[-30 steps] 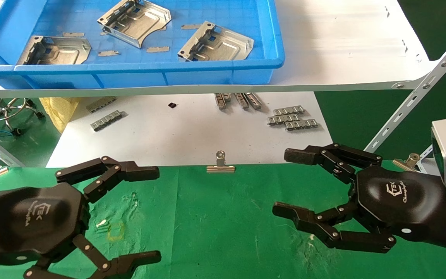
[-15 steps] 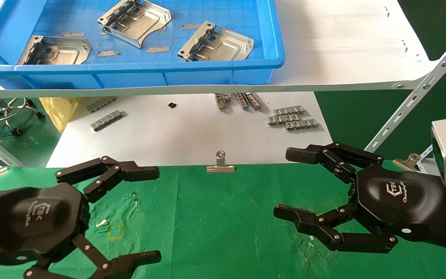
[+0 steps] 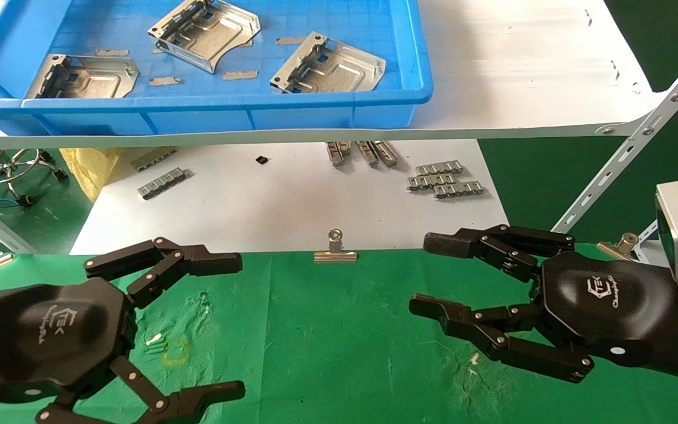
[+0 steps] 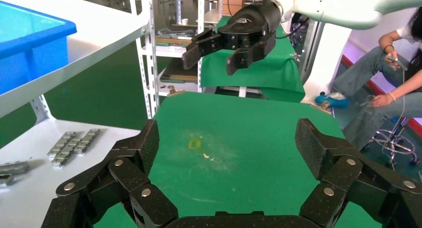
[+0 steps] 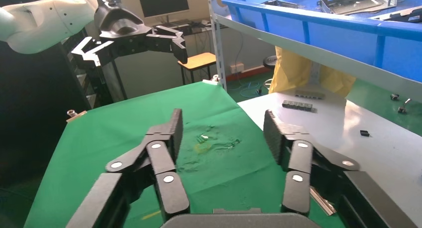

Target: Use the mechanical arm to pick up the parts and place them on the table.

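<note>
Three silver stamped parts lie in the blue tray (image 3: 198, 107) on the upper shelf: one at the left (image 3: 83, 76), one in the middle (image 3: 205, 26), one at the right (image 3: 328, 65). My left gripper (image 3: 236, 327) hovers open and empty over the green table (image 3: 327, 341) at the near left. My right gripper (image 3: 427, 275) hovers open and empty over the table's right side, fingers pointing left. The left wrist view shows its own gripper (image 4: 229, 143) spread wide above the table (image 4: 239, 123). The right wrist view shows its own gripper (image 5: 224, 131) open over the table (image 5: 149, 118).
The white shelf board (image 3: 521, 76) carrying the tray overhangs a lower white board (image 3: 268, 206) with small grey ridged strips (image 3: 445, 179). A binder clip (image 3: 335, 250) sits on the table's far edge. A slotted metal brace (image 3: 639, 147) rises at the right. A yellow square outline (image 3: 175, 351) marks the cloth.
My right gripper's fingers have drawn a little closer together and reach slightly farther left. My left gripper and the parts have not moved.
</note>
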`<state>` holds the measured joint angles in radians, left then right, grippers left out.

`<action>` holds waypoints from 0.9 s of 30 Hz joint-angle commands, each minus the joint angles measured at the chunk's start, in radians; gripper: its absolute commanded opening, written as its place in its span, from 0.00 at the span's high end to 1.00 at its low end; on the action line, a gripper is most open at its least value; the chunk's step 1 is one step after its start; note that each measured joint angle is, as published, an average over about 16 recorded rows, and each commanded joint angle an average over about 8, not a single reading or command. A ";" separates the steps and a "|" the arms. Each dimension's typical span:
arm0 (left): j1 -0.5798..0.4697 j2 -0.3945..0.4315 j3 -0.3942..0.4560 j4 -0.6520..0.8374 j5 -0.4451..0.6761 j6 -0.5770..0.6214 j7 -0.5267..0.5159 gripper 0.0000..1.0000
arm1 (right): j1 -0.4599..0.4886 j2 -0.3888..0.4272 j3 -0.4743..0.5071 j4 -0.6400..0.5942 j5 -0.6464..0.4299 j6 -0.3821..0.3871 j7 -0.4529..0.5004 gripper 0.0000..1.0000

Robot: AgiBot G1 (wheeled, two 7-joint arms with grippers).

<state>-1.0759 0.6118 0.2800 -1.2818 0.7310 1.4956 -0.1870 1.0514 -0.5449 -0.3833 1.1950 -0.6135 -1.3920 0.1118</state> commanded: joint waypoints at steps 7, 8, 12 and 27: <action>-0.001 0.000 0.000 0.000 0.000 -0.001 0.000 0.00 | 0.000 0.000 0.000 0.000 0.000 0.000 0.000 1.00; -0.002 0.000 -0.001 -0.001 0.001 -0.001 0.000 0.00 | 0.000 0.000 0.000 0.000 0.000 0.000 0.000 1.00; -0.043 0.009 0.000 0.005 0.014 -0.011 -0.005 0.00 | 0.000 0.000 0.000 0.000 0.000 0.000 0.000 1.00; -0.694 0.313 0.179 0.574 0.441 -0.179 -0.017 0.00 | 0.000 0.000 0.000 0.000 0.000 0.000 0.000 1.00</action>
<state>-1.7479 0.9200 0.4467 -0.7170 1.1529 1.2853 -0.1993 1.0514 -0.5449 -0.3833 1.1950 -0.6135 -1.3920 0.1118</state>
